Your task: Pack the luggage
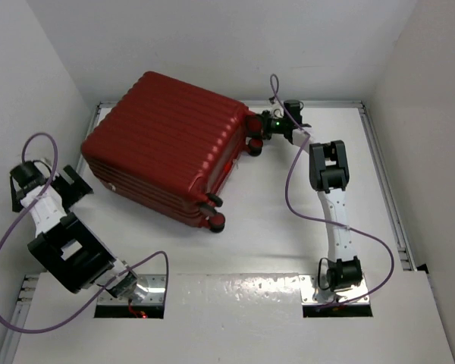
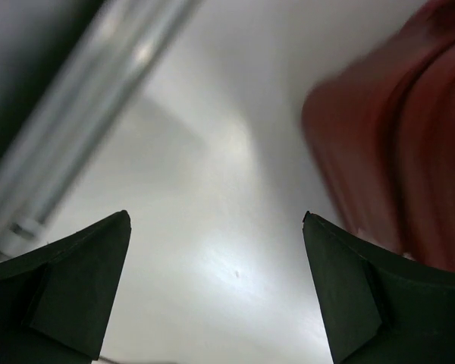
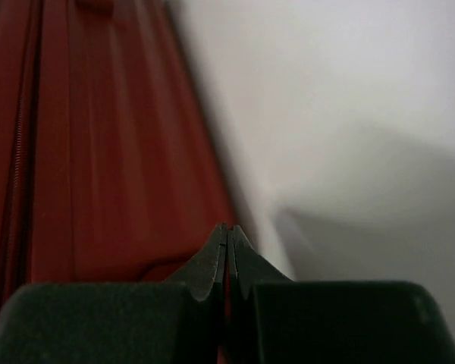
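The luggage point(image 1: 167, 148) is a large dark red ribbed suitcase, lying closed on the white table, its black wheels point(image 1: 214, 220) facing right. My right gripper point(image 1: 258, 130) sits at the case's far right corner beside the upper wheels. In the right wrist view its jaws point(image 3: 227, 229) are pressed together, tips right against the red shell point(image 3: 98, 136); I see nothing held between them. My left gripper point(image 1: 76, 184) hangs open just left of the case. In the left wrist view its fingers point(image 2: 216, 218) stand wide apart over bare table, the red shell point(image 2: 409, 136) at the right.
White walls close in the table on the left, back and right. A metal rail point(image 2: 83, 98) runs along the table's left edge, close to the left gripper. Purple cables loop from both arms point(image 1: 330, 197).
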`<state>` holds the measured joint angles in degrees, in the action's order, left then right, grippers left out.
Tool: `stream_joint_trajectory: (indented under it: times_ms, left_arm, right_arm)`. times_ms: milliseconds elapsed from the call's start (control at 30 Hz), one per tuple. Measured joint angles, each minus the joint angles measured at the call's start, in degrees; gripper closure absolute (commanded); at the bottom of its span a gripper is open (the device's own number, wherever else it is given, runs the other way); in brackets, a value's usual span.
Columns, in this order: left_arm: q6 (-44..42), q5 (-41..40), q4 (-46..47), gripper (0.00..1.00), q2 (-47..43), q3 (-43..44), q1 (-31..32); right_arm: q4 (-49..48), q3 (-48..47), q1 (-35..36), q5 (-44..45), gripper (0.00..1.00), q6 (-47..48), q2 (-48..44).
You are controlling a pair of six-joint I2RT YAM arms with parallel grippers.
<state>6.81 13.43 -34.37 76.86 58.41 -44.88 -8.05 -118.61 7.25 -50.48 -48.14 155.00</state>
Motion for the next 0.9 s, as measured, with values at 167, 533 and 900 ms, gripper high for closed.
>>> stream_joint_trajectory:
  times_ms: [167,533,900]
  left_arm:
    - [4.92,3.39,-1.38,0.01,-0.72,-8.17,-1.60]
    - [16.57,10.56,12.02,0.04,4.39,-17.33,4.35]
    - [35.32,16.26,34.58,0.04,21.70,-9.40,19.12]
  right_arm:
    - [9.60,3.91,2.99,-4.74,1.00,5.88,-2.71]
    - [28.13,17.25,1.33,-5.79,1.00,17.97,-13.40]
    - [41.40,14.21,-6.78,-3.04,1.00,24.39,-18.75]
